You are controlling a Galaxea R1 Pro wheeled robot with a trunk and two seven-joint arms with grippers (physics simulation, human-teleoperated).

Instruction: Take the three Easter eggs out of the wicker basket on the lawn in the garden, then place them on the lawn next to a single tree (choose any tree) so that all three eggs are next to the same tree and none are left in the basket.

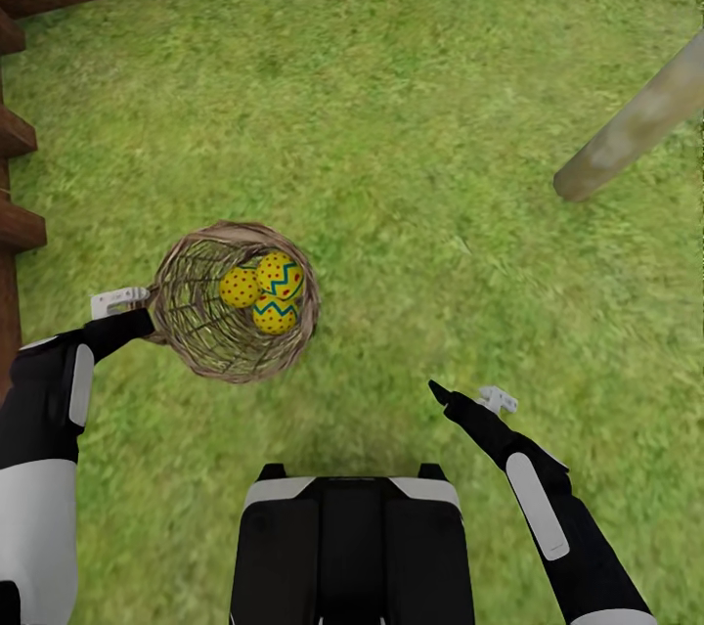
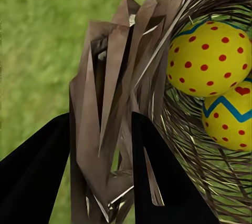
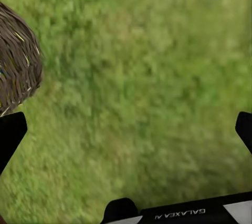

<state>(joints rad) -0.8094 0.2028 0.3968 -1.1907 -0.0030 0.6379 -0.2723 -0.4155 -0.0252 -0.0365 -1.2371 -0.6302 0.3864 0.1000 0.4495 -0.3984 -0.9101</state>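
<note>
Dotted eggs (image 1: 265, 290) in open-weave basket (image 1: 200, 332)

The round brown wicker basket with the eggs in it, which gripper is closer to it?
Left. The left gripper is clamped on the round brown wicker basket's braided rim, its fingers either side of the weave. The right gripper hangs open over the green lawn, apart from the basket.

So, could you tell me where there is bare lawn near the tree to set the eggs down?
Open lawn lies between the wicker basket and the tree trunk, bare right up to its base. Grass ahead of the right gripper is free too. It is tight at the fence, where the left gripper clamps the basket rim.
</note>
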